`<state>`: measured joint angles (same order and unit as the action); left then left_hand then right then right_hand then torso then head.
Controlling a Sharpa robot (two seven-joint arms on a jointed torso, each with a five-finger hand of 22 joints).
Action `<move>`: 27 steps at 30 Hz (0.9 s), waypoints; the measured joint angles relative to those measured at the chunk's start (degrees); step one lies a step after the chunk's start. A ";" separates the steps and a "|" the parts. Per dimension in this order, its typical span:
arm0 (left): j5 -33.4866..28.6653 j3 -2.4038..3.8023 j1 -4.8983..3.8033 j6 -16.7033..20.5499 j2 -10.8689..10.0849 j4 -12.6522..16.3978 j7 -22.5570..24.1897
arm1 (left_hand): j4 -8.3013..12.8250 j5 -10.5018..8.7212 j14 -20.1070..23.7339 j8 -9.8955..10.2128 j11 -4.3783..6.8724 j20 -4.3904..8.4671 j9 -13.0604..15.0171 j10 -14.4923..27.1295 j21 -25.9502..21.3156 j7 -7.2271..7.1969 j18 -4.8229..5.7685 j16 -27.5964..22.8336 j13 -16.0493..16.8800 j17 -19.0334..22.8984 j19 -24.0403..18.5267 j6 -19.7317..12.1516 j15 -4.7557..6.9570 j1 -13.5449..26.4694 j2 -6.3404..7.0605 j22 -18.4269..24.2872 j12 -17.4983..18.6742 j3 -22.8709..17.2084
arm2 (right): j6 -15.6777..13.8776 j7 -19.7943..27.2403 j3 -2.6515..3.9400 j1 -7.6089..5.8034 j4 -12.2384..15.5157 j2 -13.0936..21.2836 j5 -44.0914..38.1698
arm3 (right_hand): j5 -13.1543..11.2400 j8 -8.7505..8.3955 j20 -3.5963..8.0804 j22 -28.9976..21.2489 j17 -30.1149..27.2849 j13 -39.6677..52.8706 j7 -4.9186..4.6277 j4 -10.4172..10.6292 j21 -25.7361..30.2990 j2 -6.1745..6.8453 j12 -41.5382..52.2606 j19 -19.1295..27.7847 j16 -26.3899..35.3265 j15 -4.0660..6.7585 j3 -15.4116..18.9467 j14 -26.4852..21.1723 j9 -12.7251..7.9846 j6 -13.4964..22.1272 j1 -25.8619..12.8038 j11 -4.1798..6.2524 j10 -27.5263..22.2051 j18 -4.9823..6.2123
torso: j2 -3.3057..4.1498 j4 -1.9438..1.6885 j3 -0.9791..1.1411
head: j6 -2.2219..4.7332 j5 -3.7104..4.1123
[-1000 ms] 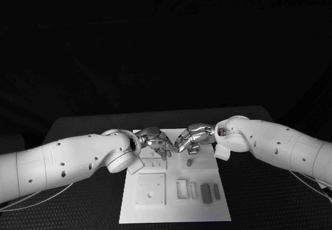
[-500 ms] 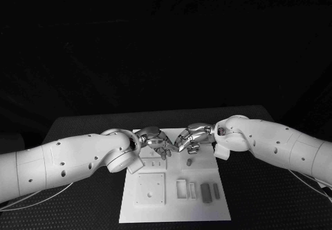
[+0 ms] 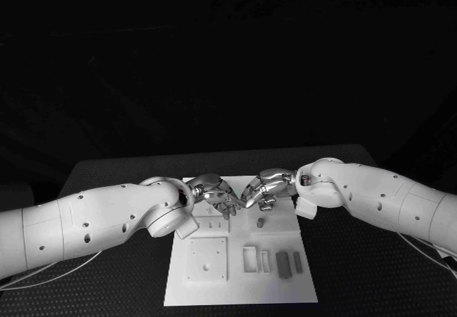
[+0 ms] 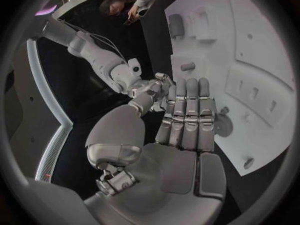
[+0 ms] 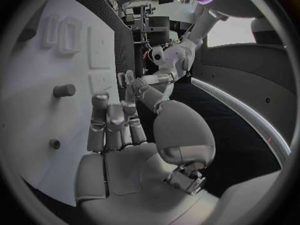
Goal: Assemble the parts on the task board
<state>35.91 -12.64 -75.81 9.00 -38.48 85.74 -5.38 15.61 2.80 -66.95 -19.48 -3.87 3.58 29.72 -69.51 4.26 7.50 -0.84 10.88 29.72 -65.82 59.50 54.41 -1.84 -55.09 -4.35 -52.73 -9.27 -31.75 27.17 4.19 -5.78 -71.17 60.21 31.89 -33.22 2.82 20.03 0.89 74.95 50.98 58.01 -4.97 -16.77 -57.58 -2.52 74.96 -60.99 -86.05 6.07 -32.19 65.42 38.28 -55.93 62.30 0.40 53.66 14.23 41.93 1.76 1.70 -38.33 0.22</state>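
The white task board (image 3: 243,281) lies in the middle of the table. My left hand (image 3: 214,195) and right hand (image 3: 267,190) hover over its far end, fingertips nearly meeting. The left hand (image 4: 187,117) has straight fingers side by side and the thumb apart, with nothing in it. The right hand (image 5: 115,130) has its fingers partly curled, also with nothing in it. A short grey peg (image 3: 260,224) stands upright in the board just in front of the right hand; it is the peg (image 5: 64,90) beside that hand's fingertips. Two grey bars (image 3: 284,264) lie at the board's right.
A square white plate (image 3: 208,259) with holes sits on the board's left half. Two narrow white blocks (image 3: 249,259) lie beside the grey bars. Black table (image 3: 114,172) surrounds the board on all sides. Both forearms cover the board's far corners.
The right hand has turned very slightly above the board's far end. The left hand, the peg and the loose parts stay where they were.
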 measured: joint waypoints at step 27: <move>-0.41 -0.06 0.06 0.09 -0.14 -0.20 1.22 | 0.70 -0.17 0.01 -0.45 0.60 -0.22 0.51 -1.24 0.00 -1.16 0.00 -0.24 -0.23 -0.10 -0.22 1.37 -0.01 -0.26 -1.86 -0.48 -0.22 -2.01 | -0.26 -0.08 0.00 0.15 -0.13 -0.04 0.65 | 0.00 -0.20 0.00 -0.02 -0.02 -0.01 -0.10 0.00 0.23 0.29 0.00 0.00 0.00 0.04 0.00 -0.06 0.00 0.10 -0.29 0.00 0.01 0.00 | 0.00 -0.01 0.02 | -0.31 -0.15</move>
<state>35.50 -12.70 -75.75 9.10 -38.63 85.54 -4.17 16.31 2.62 -66.94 -19.93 -3.27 3.37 30.24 -70.75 4.26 6.34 -0.84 10.64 29.49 -65.92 59.28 55.78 -1.85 -55.35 -6.20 -53.22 -9.49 -33.76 26.90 4.11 -5.79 -71.02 60.08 31.85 -32.57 2.82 19.82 0.89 74.93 50.97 58.01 -5.08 -16.77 -57.35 -2.23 74.96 -60.99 -86.05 6.10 -32.19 65.36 38.28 -55.82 62.00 0.39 53.67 14.23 41.93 1.75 1.72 -38.63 0.07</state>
